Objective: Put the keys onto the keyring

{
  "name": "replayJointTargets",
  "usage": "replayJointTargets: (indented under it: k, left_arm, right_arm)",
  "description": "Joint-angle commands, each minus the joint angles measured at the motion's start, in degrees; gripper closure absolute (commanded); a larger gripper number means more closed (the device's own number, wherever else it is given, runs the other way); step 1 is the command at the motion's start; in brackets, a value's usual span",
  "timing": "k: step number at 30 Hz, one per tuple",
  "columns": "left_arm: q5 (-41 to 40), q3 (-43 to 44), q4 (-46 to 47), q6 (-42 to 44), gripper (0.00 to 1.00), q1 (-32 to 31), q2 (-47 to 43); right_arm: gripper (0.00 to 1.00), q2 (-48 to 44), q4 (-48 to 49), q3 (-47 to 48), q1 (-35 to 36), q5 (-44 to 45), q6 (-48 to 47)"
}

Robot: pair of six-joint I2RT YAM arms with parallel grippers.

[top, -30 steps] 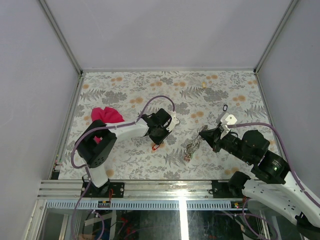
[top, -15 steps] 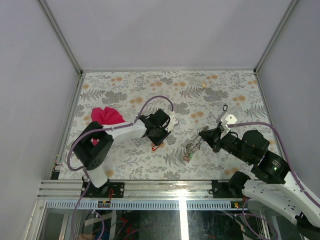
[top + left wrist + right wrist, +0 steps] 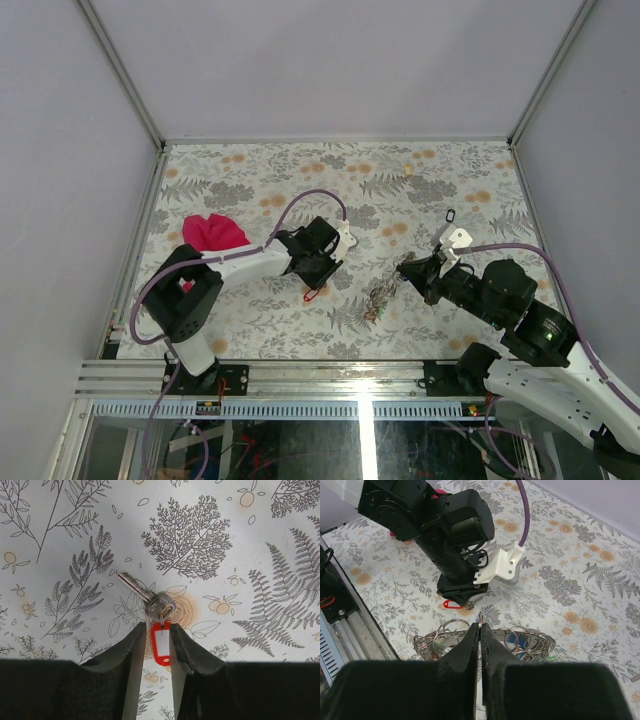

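Your left tool (image 3: pixel 158 627) is narrowly open, jaws either side of the red tag (image 3: pixel 160 646). Its key (image 3: pixel 149 599) lies flat on the tabletop (image 3: pixel 260 540) just ahead. Your right tool (image 3: pixel 480 628) is pinched closed on the keyring (image 3: pixel 519 639), right of that key and apart from it.

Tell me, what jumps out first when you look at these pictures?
The bright pink cloth at the table's left side grabs the eye first. Next comes the silver key with its red tag, lying on the flowery tablecloth between the open fingers of the left end effector. To the right, the right end effector pinches the keyring, a shiny tangle of rings and keys.
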Motion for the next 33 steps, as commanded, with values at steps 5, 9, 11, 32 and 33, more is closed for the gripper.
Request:
replayJointTargets:
  k: [5,9,11,32,33]
  left_arm:
    - [1.6,0.5,0.7,0.6,0.75,-0.1,1.5]
    - [1.6,0.7,0.4,0.8,0.78,-0.1,1.7]
    - [1.7,0.7,0.3,1.0,0.83,-0.1,1.7]
    - [0.0,1.6,2.1,4.2,1.0,0.0,-17.2]
    - [0.9,1.6,2.2,4.8,1.0,0.0,-18.3]
  right_arm:
    - [1.0,0.0,5.6,0.8,0.3,-0.7,0.8]
    - [1.0,0.1,5.7,0.8,0.3,-0.8,0.8]
    - [1.0,0.1,5.8,0.7,0.3,-0.8,0.8]
    - [1.0,-0.6,5.0,1.2,0.4,0.7,-0.2]
    - [1.0,-0.6,5.1,1.3,0.3,0.7,-0.3]
